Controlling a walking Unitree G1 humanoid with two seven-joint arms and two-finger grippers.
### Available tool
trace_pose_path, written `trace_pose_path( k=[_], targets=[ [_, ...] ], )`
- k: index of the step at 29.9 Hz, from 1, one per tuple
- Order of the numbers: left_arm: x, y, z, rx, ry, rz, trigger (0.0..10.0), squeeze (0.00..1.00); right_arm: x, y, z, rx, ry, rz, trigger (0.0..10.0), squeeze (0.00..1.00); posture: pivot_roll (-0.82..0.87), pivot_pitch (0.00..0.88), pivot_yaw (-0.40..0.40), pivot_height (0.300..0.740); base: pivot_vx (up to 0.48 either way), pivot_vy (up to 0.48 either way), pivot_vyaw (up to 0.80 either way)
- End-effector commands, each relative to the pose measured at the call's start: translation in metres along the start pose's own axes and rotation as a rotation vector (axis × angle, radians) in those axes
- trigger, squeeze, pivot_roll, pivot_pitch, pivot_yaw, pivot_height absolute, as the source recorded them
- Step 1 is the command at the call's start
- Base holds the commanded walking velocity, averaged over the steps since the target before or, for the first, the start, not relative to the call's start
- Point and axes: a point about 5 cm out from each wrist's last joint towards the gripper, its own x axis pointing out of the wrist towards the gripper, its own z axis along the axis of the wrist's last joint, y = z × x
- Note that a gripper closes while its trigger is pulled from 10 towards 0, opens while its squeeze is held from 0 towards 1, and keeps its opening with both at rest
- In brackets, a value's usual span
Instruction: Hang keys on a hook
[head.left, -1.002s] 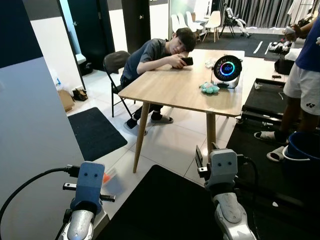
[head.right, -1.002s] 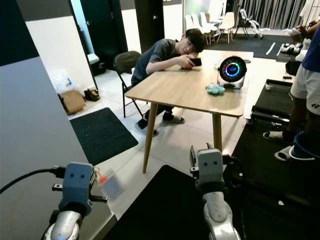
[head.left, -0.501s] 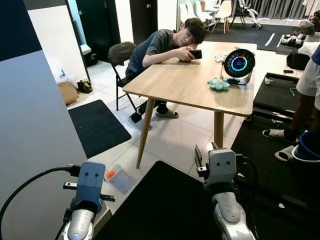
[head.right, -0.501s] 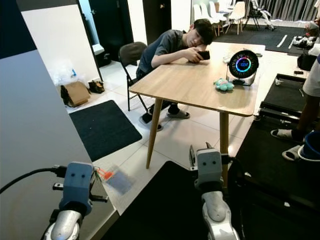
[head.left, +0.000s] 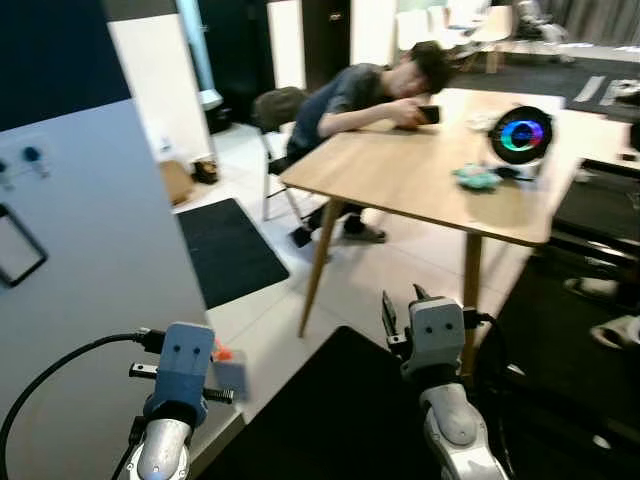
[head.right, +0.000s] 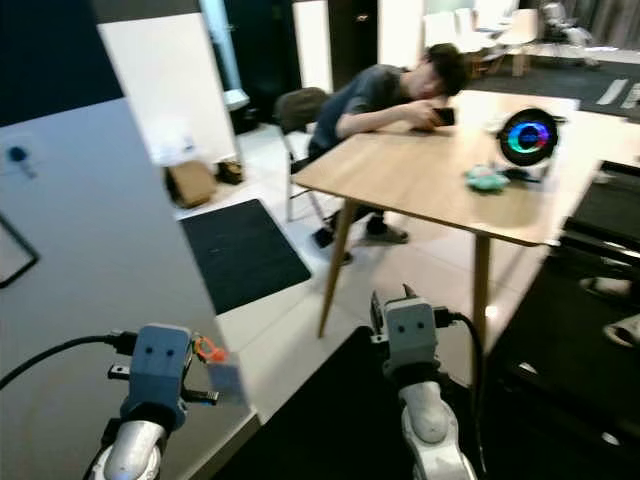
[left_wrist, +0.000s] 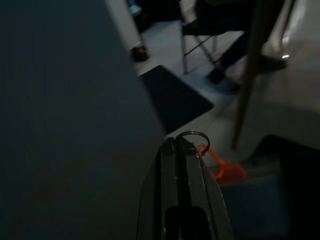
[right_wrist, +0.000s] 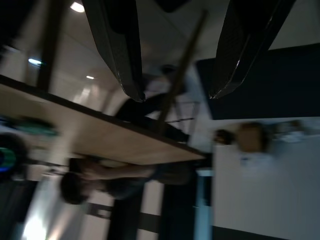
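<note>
Left gripper (left_wrist: 181, 142) low beside the grey wall (head.left: 90, 260), jaws pressed together on the key ring (left_wrist: 192, 137) with its orange tag (left_wrist: 222, 167), right gripper (right_wrist: 175, 95) with jaws wide apart, wooden table (head.left: 420, 175) farther off, person (head.left: 375, 90) leaning on it

You cannot read the keys (left_wrist: 220, 167) clearly: the left gripper (left_wrist: 182, 145) fingers cover part of the ring (left_wrist: 192, 136), and the orange tag is blurred. The right wrist view is motion-blurred. The wall hooks (head.left: 30, 156) appear small and blurred.
</note>
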Motion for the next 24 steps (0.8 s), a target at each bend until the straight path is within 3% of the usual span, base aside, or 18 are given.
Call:
trace_pose_path(
  k=[1, 24],
  targets=[
    [-0.0014, 0.0038, -0.0036, 0.031, 0.01, 0.003, 10.0, 0.0, -0.0012, 0.0016, -0.0022, 0.009, 0.008, 0.005, 10.0, 0.0, 0.07, 0.082, 0.065, 0.74, 0.0, 0.0, 0.8],
    [-0.0004, 0.0042, -0.0047, 0.035, 0.014, 0.003, 10.0, 0.0, -0.0017, 0.0024, -0.0028, 0.013, 0.009, 0.008, 10.0, 0.0, 0.07, 0.087, 0.069, 0.74, 0.0, 0.0, 0.8]
  ],
)
